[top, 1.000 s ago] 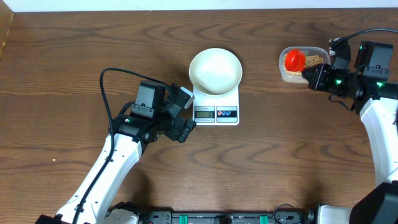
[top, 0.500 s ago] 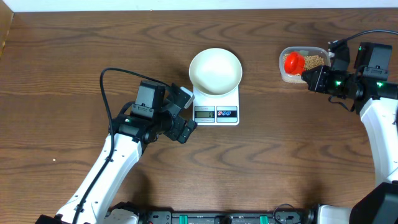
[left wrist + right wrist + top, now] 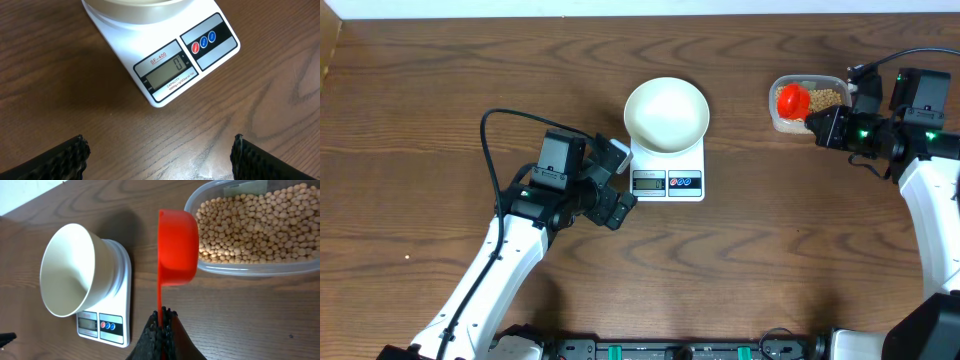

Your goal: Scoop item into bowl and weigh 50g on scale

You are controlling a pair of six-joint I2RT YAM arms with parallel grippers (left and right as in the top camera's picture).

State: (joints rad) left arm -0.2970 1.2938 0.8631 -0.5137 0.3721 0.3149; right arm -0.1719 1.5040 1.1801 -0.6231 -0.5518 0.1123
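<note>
The right hand (image 3: 161, 330) clamps the scoop (image 3: 177, 247) by its handle, cup at the tub (image 3: 240, 269) rim beside the beans (image 3: 250, 225), seemingly empty. The left hand (image 3: 160, 157) hangs spread by the scale (image 3: 167, 75) bearing the bowl (image 3: 70, 275). Snagging that rim could tip beans out.

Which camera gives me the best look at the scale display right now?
Left wrist: the scale display sits close and sharp, reading 0. Overhead shows the scale display only as a tiny grey strip, digits unreadable. Right wrist catches it small at lower left, also unreadable.
</note>
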